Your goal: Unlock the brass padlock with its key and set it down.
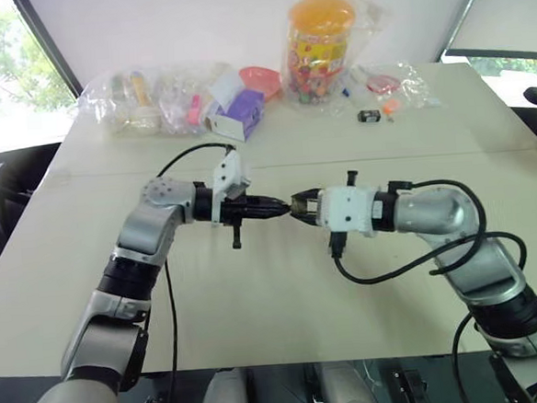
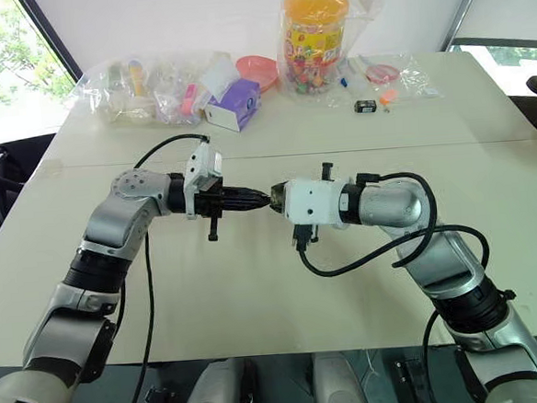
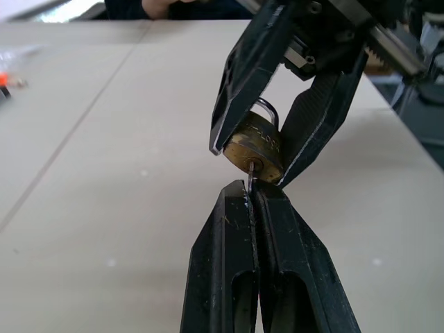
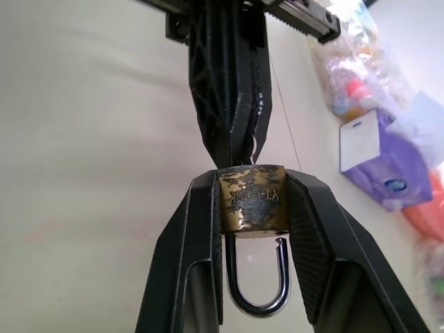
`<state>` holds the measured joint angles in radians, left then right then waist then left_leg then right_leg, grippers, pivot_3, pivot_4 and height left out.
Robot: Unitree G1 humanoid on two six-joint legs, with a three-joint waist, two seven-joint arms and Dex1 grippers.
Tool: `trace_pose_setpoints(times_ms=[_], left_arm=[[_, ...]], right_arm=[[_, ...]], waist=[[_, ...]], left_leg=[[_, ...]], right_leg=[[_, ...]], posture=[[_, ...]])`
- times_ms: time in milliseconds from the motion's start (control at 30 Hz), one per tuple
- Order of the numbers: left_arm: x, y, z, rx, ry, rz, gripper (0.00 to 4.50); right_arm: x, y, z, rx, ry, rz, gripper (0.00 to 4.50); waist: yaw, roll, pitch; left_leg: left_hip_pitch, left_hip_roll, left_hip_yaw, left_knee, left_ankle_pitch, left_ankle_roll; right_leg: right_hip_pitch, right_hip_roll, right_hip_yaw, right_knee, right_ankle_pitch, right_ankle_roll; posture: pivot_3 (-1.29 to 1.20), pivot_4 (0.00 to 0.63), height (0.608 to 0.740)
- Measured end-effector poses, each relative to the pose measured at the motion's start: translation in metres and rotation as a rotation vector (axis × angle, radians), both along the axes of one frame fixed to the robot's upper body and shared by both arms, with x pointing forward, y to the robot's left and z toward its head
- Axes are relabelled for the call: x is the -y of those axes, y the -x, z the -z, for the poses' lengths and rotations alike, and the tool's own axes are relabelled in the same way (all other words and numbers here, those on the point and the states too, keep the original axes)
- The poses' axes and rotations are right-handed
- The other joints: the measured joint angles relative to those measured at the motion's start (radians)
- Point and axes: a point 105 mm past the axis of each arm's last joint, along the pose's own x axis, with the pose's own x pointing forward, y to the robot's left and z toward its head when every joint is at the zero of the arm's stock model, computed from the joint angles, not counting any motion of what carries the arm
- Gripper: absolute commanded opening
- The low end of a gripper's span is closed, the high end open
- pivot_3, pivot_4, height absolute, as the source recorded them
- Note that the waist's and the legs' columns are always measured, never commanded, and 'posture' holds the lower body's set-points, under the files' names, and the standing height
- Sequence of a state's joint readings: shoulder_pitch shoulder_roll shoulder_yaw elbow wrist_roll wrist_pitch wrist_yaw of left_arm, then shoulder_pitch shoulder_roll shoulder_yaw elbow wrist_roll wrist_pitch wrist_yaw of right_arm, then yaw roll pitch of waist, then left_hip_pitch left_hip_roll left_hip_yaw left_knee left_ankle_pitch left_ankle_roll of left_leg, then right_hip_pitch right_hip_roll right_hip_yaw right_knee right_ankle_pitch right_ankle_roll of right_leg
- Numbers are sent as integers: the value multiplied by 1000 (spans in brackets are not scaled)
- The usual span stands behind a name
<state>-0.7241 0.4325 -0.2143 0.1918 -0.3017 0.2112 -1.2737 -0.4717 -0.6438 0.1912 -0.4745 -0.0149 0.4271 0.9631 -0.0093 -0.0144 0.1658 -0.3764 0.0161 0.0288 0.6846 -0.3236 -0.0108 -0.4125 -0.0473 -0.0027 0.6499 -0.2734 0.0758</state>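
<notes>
Two grippers, padlock [image 4: 253, 201] keyed between.

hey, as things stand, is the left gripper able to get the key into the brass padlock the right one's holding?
Probably yes, it looks already there. The left gripper is shut on the key, whose tip sits in the bottom of the brass padlock. The right gripper clamps the body, with the key between the two grippers.
</notes>
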Motion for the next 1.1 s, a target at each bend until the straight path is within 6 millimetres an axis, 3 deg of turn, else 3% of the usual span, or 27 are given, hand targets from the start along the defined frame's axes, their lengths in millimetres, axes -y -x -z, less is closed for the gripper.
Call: trace_pose_setpoints(times_ms=[233, 300, 433, 533, 700, 867, 1100], left_arm=[[2, 2, -1, 147, -13, 34, 79], [2, 1, 1, 97, -7, 27, 79], [-1, 4, 6, -175, 22, 14, 79], [-6, 6, 4, -374, 59, 1, 988], [-14, 2, -21, -544, 158, -26, 3447], [-14, 5, -19, -642, 167, -25, 3447], [-7, 6, -10, -631, 132, -48, 3447]], right_arm=[[1, 2, -5, -92, -22, 0, 743], [2, 1, -4, -93, -13, 4, 743], [-1, 4, -2, -30, 49, -37, 743], [-3, 7, -5, 44, 89, -75, 743], [-7, 10, -2, 107, 141, -117, 743], [-6, 9, -2, 138, 166, -123, 743], [-7, 8, -1, 157, 178, -129, 743]], waist=[[0, 0, 0], [-1, 0, 0], [-3, 0, 0], [-3, 0, 0], [-3, 0, 0], [-2, 0, 0], [-2, 0, 0]], left_leg=[[0, 0, 0, 0, 0, 0], [0, 0, 0, 0, 0, 0], [0, 0, 0, 0, 0, 0], [0, 0, 0, 0, 0, 0], [0, 0, 0, 0, 0, 0], [0, 0, 0, 0, 0, 0], [0, 0, 0, 0, 0, 0]], right_leg=[[0, 0, 0, 0, 0, 0], [0, 1, 0, 0, 0, 0], [0, 1, 0, 0, 0, 0], [0, 1, 0, 0, 0, 0], [0, 1, 0, 0, 0, 0], [0, 1, 0, 0, 0, 0], [0, 1, 0, 0, 0, 0]], posture=[[0, 150, 740], [0, 150, 740], [0, 150, 740], [0, 150, 740], [0, 150, 740], [0, 150, 740], [0, 150, 740]])
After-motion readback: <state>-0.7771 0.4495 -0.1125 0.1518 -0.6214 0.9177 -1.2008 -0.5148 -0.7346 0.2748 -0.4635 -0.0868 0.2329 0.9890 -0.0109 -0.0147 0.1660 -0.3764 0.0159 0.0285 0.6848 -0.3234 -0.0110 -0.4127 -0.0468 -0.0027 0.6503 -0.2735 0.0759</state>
